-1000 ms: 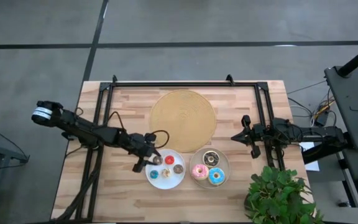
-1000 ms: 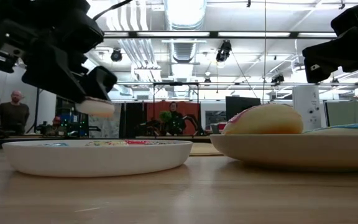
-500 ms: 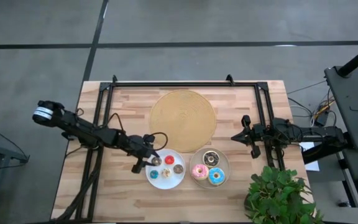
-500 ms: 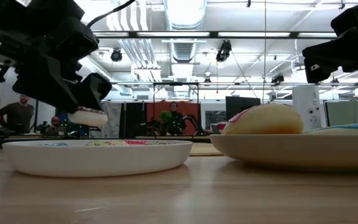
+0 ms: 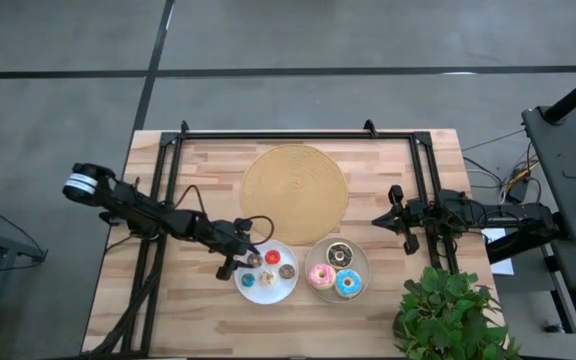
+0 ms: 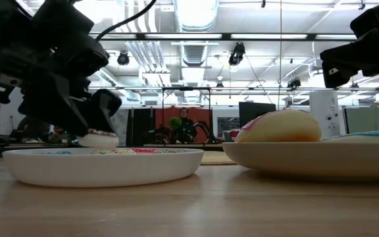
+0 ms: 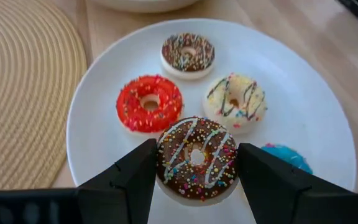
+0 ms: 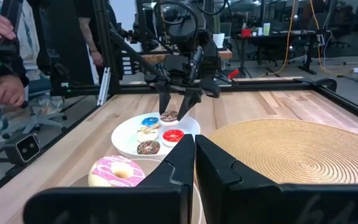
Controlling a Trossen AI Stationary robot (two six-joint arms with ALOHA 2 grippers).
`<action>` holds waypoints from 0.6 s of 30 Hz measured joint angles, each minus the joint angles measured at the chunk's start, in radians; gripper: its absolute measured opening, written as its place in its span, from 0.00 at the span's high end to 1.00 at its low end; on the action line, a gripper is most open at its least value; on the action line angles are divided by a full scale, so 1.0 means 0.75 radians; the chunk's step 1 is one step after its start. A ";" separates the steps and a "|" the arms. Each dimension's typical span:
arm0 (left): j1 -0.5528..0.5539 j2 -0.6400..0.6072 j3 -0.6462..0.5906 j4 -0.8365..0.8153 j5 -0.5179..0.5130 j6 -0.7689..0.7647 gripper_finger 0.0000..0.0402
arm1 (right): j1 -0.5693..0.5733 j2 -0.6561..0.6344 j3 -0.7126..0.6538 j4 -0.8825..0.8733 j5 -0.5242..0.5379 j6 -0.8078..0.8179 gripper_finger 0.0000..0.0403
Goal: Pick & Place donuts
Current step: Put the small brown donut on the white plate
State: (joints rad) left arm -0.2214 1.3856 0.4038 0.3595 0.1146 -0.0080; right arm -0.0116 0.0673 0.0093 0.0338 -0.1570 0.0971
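Pale wooden counter (image 5: 198,320), lower centre of the high view: left hand (image 7: 194,163) grips a tiny chocolate sprinkled ring donut (image 7: 196,157), low over the round white plate (image 7: 303,118), probably for placing. Right hand (image 8: 194,144) closed, idle at right.

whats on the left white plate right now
Red, cream, dark sprinkled and blue donuts. The left end effector holds a brown donut above the plate, covering what lies beneath.
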 joint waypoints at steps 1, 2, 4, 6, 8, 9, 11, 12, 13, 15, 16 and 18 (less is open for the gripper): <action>0.000 0.007 0.000 0.000 0.000 -0.004 0.53 | 0.000 0.000 0.000 0.000 0.000 0.000 0.98; 0.000 0.014 0.000 0.000 0.000 -0.007 0.53 | 0.000 0.000 0.000 0.000 0.001 0.000 0.98; 0.000 0.028 0.000 0.002 0.000 -0.007 0.53 | 0.000 0.000 0.000 0.000 0.000 0.000 0.98; 0.000 0.044 0.000 0.010 0.000 -0.007 0.53 | 0.000 0.000 0.000 0.000 0.000 0.000 0.98; 0.000 0.056 -0.001 0.009 0.000 -0.007 0.53 | 0.000 0.000 0.000 0.000 0.000 0.000 0.98; 0.001 0.062 -0.001 0.009 0.000 -0.007 0.53 | 0.000 0.000 0.000 0.000 0.000 0.000 0.98; 0.001 0.075 -0.001 0.010 0.000 -0.007 0.53 | 0.000 0.000 0.000 0.000 0.000 0.000 0.98; 0.001 0.079 -0.001 0.009 0.000 -0.007 0.53 | 0.000 0.000 0.000 0.000 0.001 0.000 0.98; 0.001 0.081 -0.001 0.009 0.000 -0.007 0.53 | 0.000 0.000 0.000 0.000 0.000 0.000 0.98; 0.001 0.082 -0.001 0.011 0.000 -0.006 0.53 | 0.000 0.000 0.000 0.000 0.000 0.000 0.98; 0.001 0.082 -0.001 0.010 0.000 -0.006 0.53 | 0.000 0.000 0.000 0.000 0.000 0.000 0.98; 0.001 0.083 -0.001 0.010 0.000 -0.007 0.53 | 0.000 0.000 0.000 0.000 0.000 0.000 0.98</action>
State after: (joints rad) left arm -0.2211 1.4475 0.4034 0.3671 0.1147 -0.0132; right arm -0.0115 0.0673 0.0094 0.0338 -0.1568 0.0971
